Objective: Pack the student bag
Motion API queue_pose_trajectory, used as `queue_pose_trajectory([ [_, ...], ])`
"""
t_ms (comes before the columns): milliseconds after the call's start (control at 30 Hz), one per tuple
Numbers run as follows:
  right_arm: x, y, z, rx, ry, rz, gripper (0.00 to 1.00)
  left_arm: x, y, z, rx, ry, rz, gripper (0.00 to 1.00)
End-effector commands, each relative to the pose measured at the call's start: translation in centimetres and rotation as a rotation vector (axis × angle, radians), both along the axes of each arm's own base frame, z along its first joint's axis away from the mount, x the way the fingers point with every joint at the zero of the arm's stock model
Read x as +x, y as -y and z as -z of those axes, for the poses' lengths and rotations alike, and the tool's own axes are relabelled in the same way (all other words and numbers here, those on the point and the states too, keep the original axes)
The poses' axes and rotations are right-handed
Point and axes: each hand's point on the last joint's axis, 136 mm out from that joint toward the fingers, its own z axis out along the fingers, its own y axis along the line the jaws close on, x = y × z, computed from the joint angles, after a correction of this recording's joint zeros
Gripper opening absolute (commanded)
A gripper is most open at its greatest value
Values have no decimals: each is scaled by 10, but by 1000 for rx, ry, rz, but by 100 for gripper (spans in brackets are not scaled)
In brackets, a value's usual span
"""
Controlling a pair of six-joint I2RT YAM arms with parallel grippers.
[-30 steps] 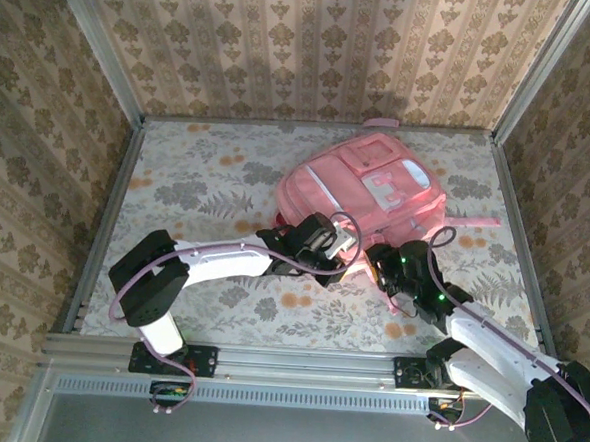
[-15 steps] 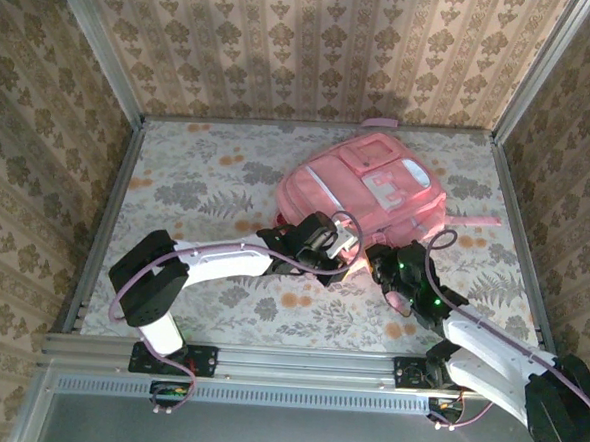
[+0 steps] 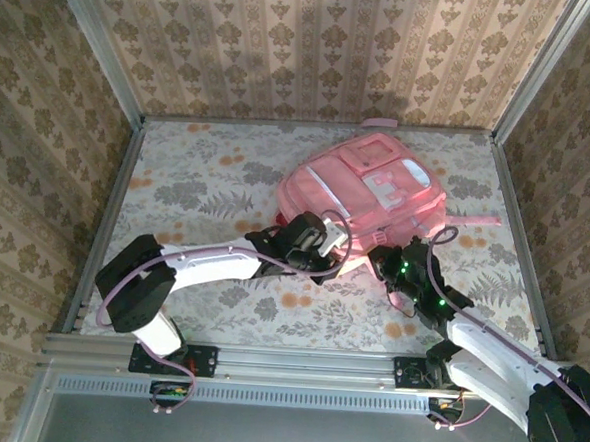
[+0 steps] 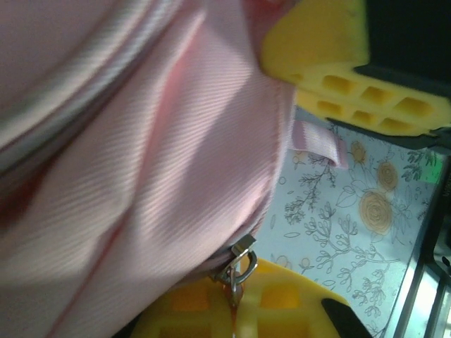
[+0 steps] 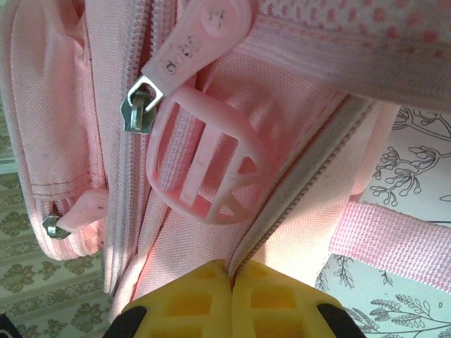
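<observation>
Two grips on the soft pink fabric student bag (image 3: 369, 188)!
Left end effector (image 3: 326, 248) pinches it at 7 o'clock, right end effector (image 3: 382, 259) clamps its edge at 6 o'clock.

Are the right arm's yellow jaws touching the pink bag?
Touching. Right wrist view: the right gripper pinches the student bag at its zipper edge, jaws shut.

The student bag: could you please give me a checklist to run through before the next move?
1. Left gripper clamped on student bag zip pull: ok.
2. Right gripper shut at the zip seam: ok.
3. Cloth caught between its fingers: ok.
4. Zip pull in a grip: ok, held by the left gripper.
5. Student bag resting on the table: ok.
</observation>
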Motion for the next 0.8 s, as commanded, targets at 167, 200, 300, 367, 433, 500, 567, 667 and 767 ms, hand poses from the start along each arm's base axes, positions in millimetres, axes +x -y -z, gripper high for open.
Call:
queue_pose_trajectory([
  [167,3,19,5,-140,-31,3,0,22,-41,-5,2,-1,-99,0],
  [200,4,20,5,-154,-36,-8,0,24,-45,-5,4,-6,-108,0],
  [300,5,22,5,-192,-49,-39,0,29,-58,0,11,-28,-146,0],
  [367,5,24,6,-209,-55,-52,0,31,-67,5,17,-44,-171,0],
  [433,7,26,7,-221,-58,-66,0,32,-78,8,29,-50,-194,0],
  [500,8,27,7,-240,-61,-89,0,36,-90,10,42,-53,-226,0],
  [567,10,26,6,-275,-61,-128,0,41,-102,10,53,-52,-261,0],
  [667,17,18,-1,-337,-34,-215,0,41,-112,6,42,-47,-281,0],
  [767,28,4,-8,-372,-12,-315,0,33,-114,5,32,-47,-274,0],
])
